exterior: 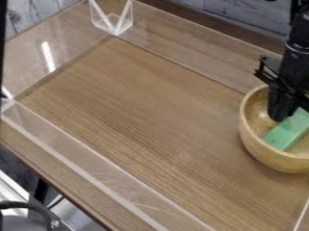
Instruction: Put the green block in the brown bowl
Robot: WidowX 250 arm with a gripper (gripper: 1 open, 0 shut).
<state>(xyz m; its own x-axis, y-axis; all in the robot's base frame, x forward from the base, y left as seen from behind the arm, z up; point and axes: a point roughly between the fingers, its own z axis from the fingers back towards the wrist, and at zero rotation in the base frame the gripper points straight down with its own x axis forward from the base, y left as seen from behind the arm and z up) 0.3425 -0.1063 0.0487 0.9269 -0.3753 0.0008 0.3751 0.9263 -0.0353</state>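
The brown bowl (pixel 252 137), round and light tan, sits at the right edge of the wooden table. The green block (pixel 292 134) lies inside it, leaning against the far right wall. My gripper (pixel 289 111) hangs straight down into the bowl with its black fingers (pixel 284 98) drawn together and no gap showing. Its tips sit at the block's upper left end. Whether they pinch the block cannot be told from this view. The bowl's right side is cut off by the picture edge.
A low clear plastic wall (pixel 79 141) runs around the wooden tabletop (pixel 132 97). A clear folded plastic piece (pixel 110 17) stands at the back left corner. The table's front edge drops off at the lower left.
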